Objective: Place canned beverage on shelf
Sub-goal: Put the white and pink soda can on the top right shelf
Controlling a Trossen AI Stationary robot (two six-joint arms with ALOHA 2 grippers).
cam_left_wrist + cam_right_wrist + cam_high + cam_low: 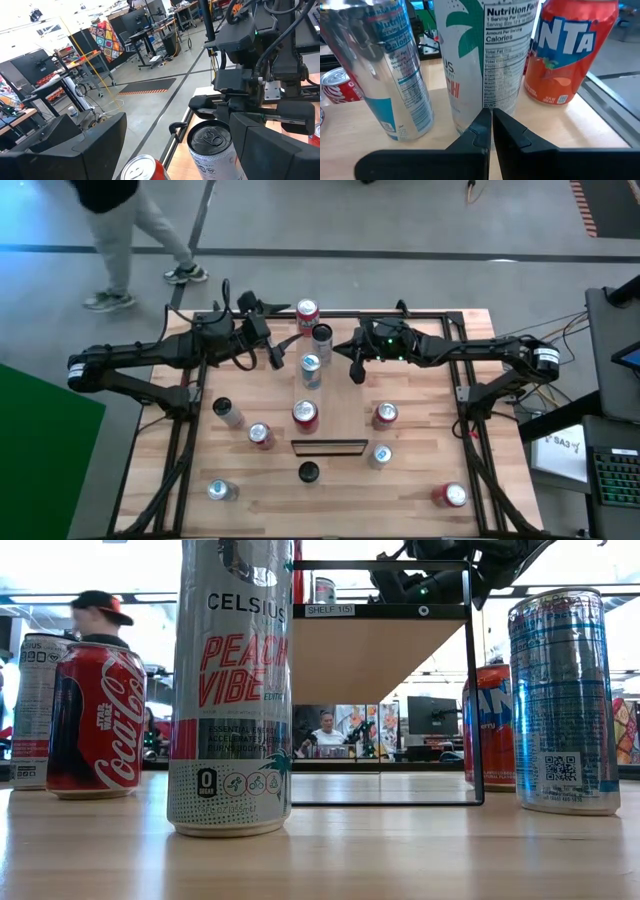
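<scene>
Canned beverage (210, 147), upright toward the shelf's (380, 660) far end, is ahead of the spread fingers of the left gripper (274, 358); reaching it is advised before squeezing. The right gripper (491, 125) is pinched together, empty.

You're looking down on a narrow, dark-edged shelf (329, 446) running front to back, its near end at the table's middle front. Upright cans stand scattered on and around it: a red can (305, 415) on top near its front end, a silver-blue one (380, 455) just right of that end, a dark-topped can (308, 472) just in front.
</scene>
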